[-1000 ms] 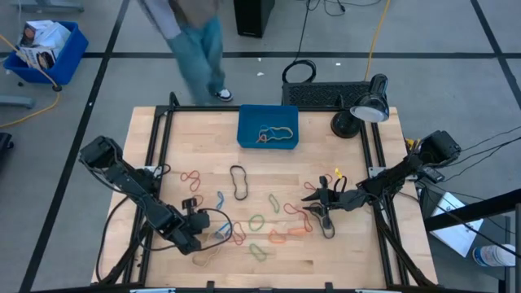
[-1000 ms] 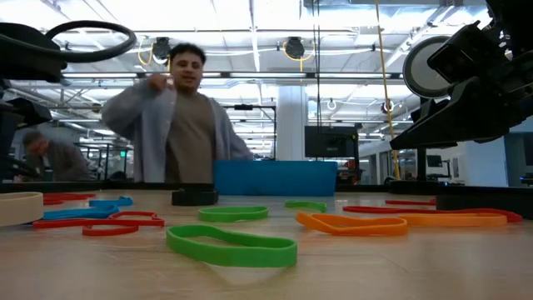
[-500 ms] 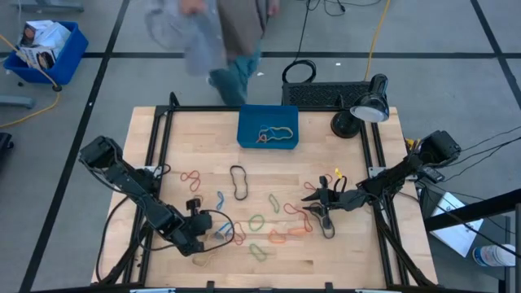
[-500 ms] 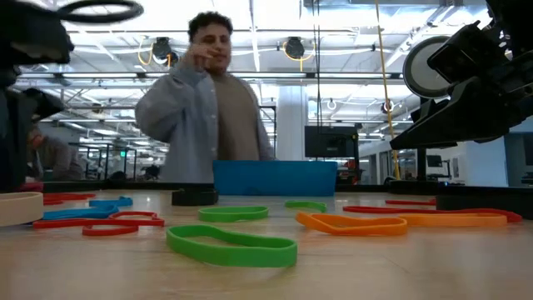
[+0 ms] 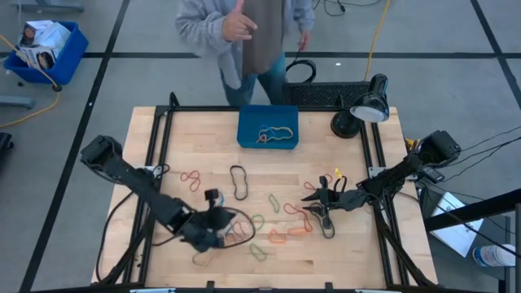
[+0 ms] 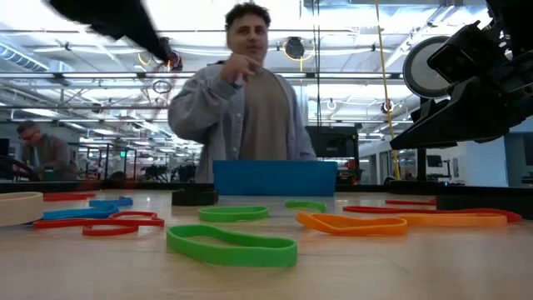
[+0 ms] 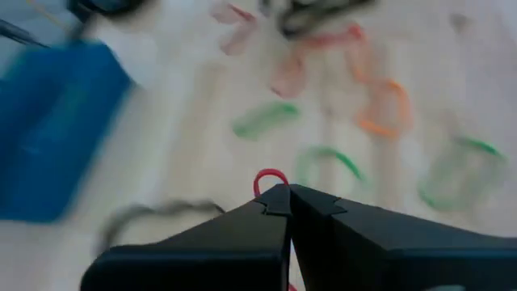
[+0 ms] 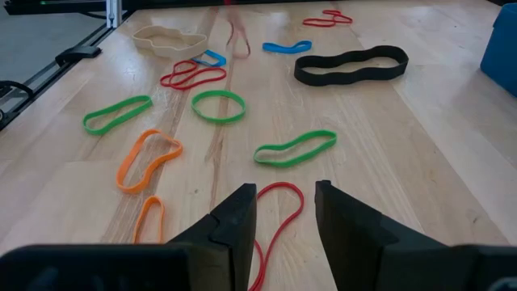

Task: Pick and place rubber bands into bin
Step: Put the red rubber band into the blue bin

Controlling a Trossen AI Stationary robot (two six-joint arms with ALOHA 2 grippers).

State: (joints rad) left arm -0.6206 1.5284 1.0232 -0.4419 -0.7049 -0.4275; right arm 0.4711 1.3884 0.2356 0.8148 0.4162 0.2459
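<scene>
Several rubber bands in red, orange, green, blue, black and tan lie flat and scattered on the wooden table point(image 5: 179, 146). They include a black one point(image 5: 238, 181) and a green one point(image 6: 231, 246). The small blue bin point(image 5: 268, 126) stands at the far edge with a few bands inside. My left gripper point(image 5: 218, 228) is raised over the near-left group, shut on a red rubber band point(image 7: 271, 179). My right gripper point(image 5: 313, 198) is open and low over the table right of centre. Its fingers stand either side of a red band point(image 8: 279, 214) that lies on the wood. My left gripper pinches the red rubber band between its two shut fingers. A small loop of the band point(image 7: 271, 176) pokes out past the fingertips. More of the band shows between the fingers in the left wrist view.
A black desk lamp point(image 5: 366, 110) stands at the far right corner. A person point(image 5: 244, 32) stands just behind the far edge by the bin. Black frame rails point(image 5: 159, 138) run along the table's left and right sides. A larger blue bin point(image 5: 45, 49) sits on the floor, far left.
My left gripper has risen from the table and swung toward the table's right edge, over the near-left bands. The person behind the table has walked toward the right. My right arm has kept still.
</scene>
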